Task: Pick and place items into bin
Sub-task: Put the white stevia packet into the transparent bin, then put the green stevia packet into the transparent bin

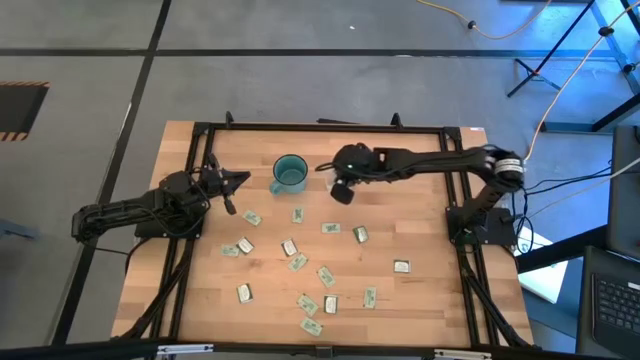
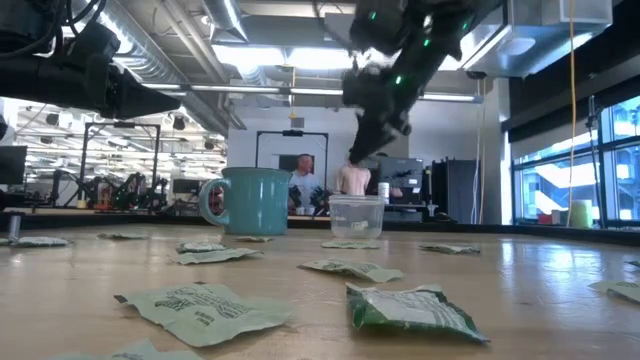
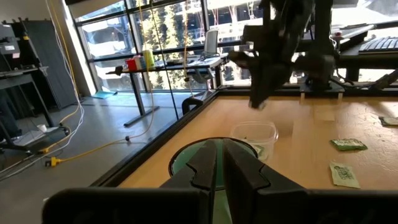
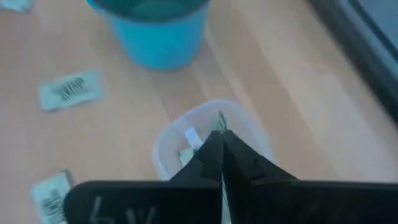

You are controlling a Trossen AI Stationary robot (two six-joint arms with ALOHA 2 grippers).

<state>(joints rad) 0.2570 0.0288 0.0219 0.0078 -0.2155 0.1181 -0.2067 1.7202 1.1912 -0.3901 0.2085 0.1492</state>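
Right gripper [image 4: 221,149], clenched on a packet [image 4: 221,119], above the bin [image 4: 249,127]; many packets on the tabletop [image 1: 420,230] remain.

Bright daylight from windows [image 3: 155,37]; right wrist view blurred, perhaps by motion.

Teal mug [image 1: 290,173]; clear cup [image 4: 208,146]; pale green packets [image 2: 200,305]; light wood table [image 1: 420,230].
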